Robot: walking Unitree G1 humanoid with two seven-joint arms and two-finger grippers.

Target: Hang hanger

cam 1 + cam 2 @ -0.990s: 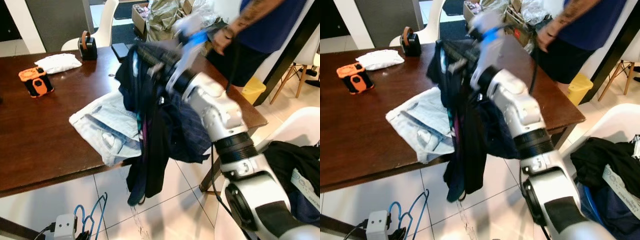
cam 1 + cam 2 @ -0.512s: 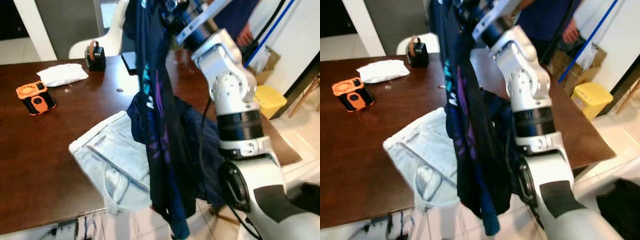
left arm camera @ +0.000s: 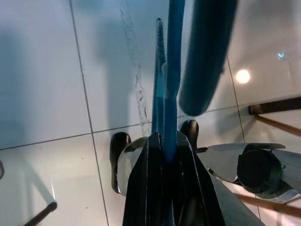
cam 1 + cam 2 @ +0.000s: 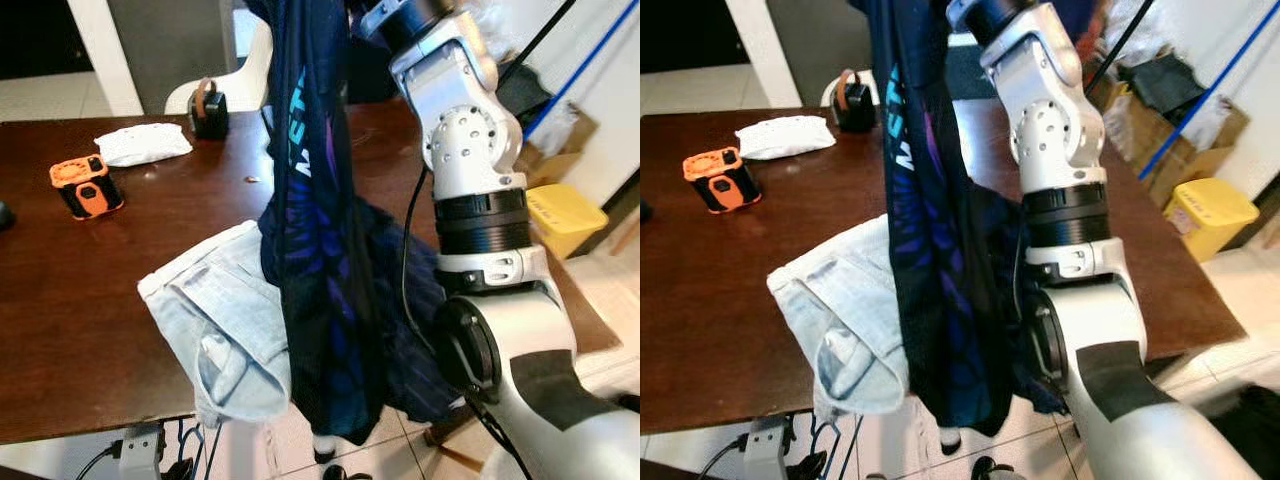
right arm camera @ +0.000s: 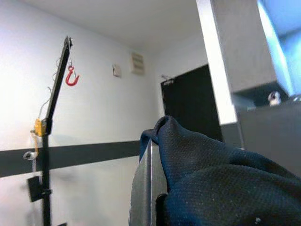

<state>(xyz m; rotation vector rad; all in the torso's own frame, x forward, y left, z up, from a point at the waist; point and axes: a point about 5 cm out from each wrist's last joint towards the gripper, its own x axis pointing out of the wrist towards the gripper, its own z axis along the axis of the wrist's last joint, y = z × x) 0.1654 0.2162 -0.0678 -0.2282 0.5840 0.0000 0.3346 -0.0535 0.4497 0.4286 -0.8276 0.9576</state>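
A dark navy shirt (image 4: pixel 315 250) with teal and purple print hangs full length from above the picture's top down past the table edge. My right arm (image 4: pixel 465 150) reaches straight up beside it. In the right wrist view my right gripper (image 5: pixel 150 188) is shut on the shirt's dark cloth (image 5: pixel 202 179), held high in the room. Down below, my left gripper (image 3: pixel 164 155) points at the tiled floor, shut on a blue hanger (image 3: pixel 171 70) whose thin bars stick out past the fingertips.
Light blue jeans (image 4: pixel 215 310) and another navy garment (image 4: pixel 400 300) lie on the brown table (image 4: pixel 80 280), with an orange device (image 4: pixel 82 186), white plastic packet and black speaker. A yellow bin (image 4: pixel 570 210) stands right. A red hook (image 5: pixel 71 75) hangs from a black pole.
My right arm has lifted the dark shirt from near the picture's top to just above it. The camera has shifted, and the person behind the table is almost out of sight.
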